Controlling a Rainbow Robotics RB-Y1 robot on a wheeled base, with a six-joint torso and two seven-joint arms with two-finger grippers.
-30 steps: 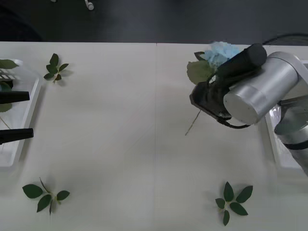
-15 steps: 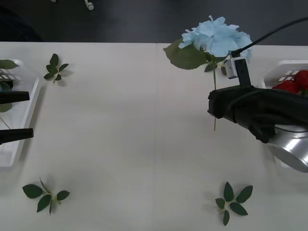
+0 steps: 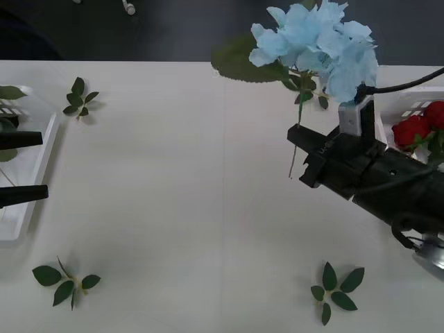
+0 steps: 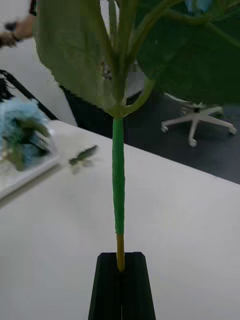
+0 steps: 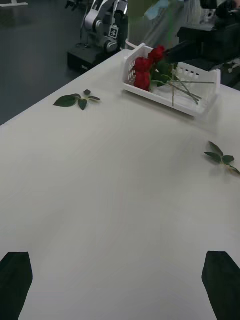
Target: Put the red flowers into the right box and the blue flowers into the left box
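Blue flower, raised above the bench.
Right pincer pinched its stem end just left of the right box, which was partly hidden; left pincer spread over the left box.

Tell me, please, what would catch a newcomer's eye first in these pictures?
First, the blue flower held high above the table's right half, its stem pinched in the shut right end effector. Next, the red flowers lying in the right box at the table's right edge. The left end effector waits open over the left box.
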